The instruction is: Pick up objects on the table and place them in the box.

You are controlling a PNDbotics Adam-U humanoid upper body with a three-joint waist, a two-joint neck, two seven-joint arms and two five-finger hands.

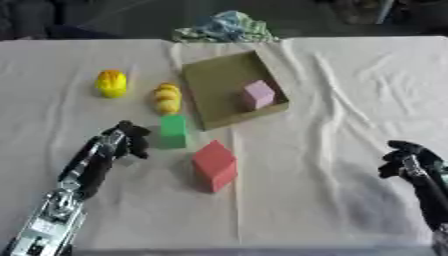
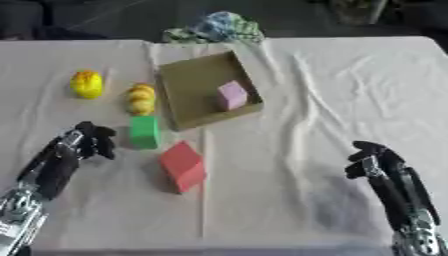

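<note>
Pink block (image 1: 258,94) already sits in your cardboard box (image 1: 213,80) — the green block (image 1: 173,131), red block (image 1: 214,165) and two yellow toys (image 1: 111,83) lie outside it. Your left hand (image 1: 122,141) is curled, empty, just beside green; your right hand (image 2: 372,159) likewise, well apart.

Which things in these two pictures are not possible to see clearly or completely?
- Pink block in the box: its base is behind the box's near wall.
- Two yellow things: too blurred to identify.
- Crumpled cloth at the far edge: pattern unclear.
- Left hand, right hand: curled fingers hide the palms.
</note>
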